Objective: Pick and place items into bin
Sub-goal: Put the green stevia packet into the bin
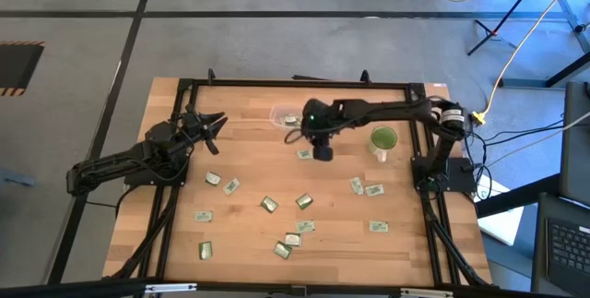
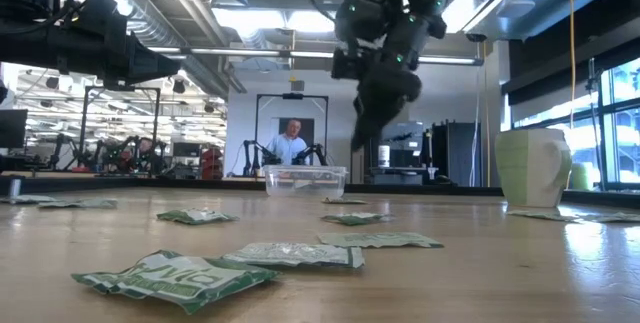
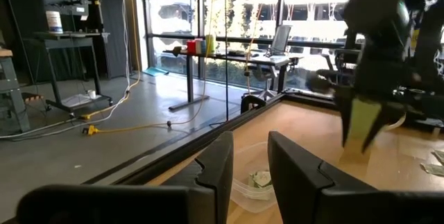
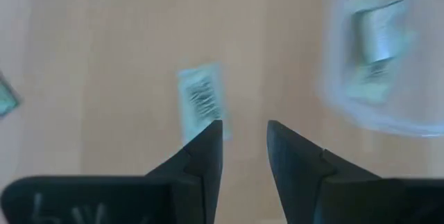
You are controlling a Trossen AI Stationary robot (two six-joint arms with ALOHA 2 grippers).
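Several small pale green and white packets (image 1: pixel 268 204) lie flat and scattered on the wooden table. The clear shallow bin (image 1: pixel 279 113) stands near the far edge, with packets inside it (image 4: pixel 378 33). My right gripper (image 1: pixel 323 153) hangs open and empty above the table (image 2: pixel 362 141), just on the near side of the bin. One packet (image 4: pixel 200 102) lies flat on the wood below its fingertips (image 4: pixel 244 128). My left gripper (image 1: pixel 217 125) waits open at the table's left, its fingers (image 3: pixel 250 144) pointing toward the bin (image 3: pixel 243 191).
A green round cup (image 1: pixel 383 139) stands to the right of my right gripper, also seen in the low view (image 2: pixel 530 168). A black frame (image 1: pixel 295 83) runs around the table. Packets spread over the near half (image 2: pixel 175 278). A man stands in the room beyond the table (image 2: pixel 290 143).
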